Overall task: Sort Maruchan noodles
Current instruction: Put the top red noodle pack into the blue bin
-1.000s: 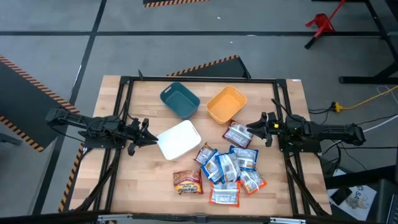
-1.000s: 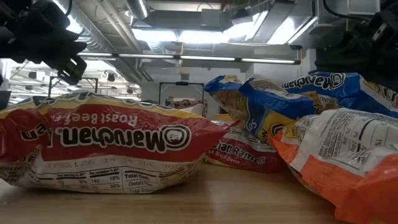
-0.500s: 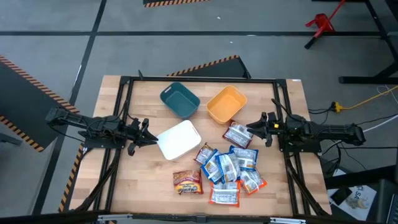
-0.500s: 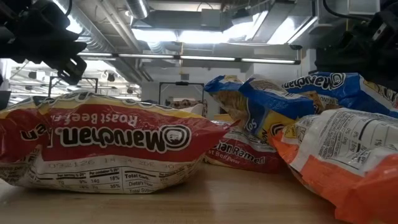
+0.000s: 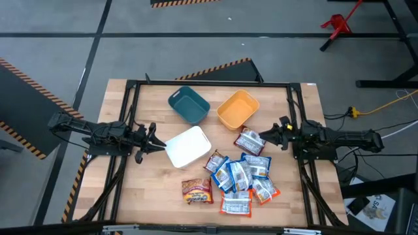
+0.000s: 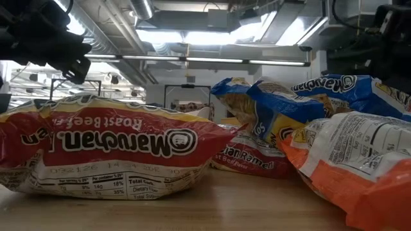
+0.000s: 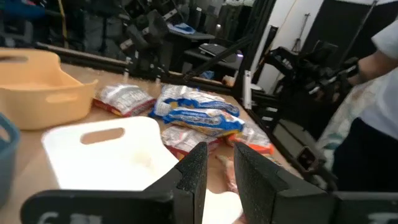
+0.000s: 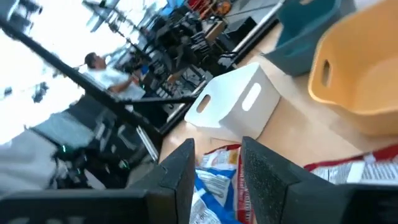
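Looking down in the high view, the Maruchan noodles (image 5: 236, 177) are lying heaped at lower center, below the orange bin (image 5: 238, 109), teal bin (image 5: 189, 105) and white bin (image 5: 187, 145). Left gripper (image 5: 157, 142) is hovering mid-left, right gripper (image 5: 264, 136) mid-right near the pile; both are holding nothing. Filling the low view, packets are looking light, crinkly and slippery, so pinching a flat edge seems best. Both wrist views are showing fingers slightly parted.
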Tool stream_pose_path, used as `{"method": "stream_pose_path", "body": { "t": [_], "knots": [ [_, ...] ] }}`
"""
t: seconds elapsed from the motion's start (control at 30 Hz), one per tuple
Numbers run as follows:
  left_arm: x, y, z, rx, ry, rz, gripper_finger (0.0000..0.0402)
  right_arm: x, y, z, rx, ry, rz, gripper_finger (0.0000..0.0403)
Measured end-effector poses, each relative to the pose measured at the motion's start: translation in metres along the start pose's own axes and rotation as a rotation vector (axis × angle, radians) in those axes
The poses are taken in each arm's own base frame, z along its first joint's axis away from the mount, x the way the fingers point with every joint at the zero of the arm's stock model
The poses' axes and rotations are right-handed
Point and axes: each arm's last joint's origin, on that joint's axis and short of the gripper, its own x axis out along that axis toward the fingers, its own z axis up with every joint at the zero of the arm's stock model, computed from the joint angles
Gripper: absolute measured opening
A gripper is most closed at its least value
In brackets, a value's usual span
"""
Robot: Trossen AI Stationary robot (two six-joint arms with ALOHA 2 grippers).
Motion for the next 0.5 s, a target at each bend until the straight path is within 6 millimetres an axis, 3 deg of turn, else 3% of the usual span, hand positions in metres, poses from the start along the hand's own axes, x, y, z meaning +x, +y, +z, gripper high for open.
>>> {"method": "stream_pose_path", "body": {
  "t": [0.33, 0.5],
  "knots": [
    [0.0, 0.001, 0.004, -0.031, -0.054, 0.042, 0.0073, 0.0, -0.003, 0.001, 0.095, -0.056, -0.063, 0.0117],
    [0.0, 0.0, 0.007, -0.149, -0.084, 0.03, 0.0073, -0.004, 0.019, 0.025, 0.007, -0.218, -0.058, 0.0117]
  ]
}}
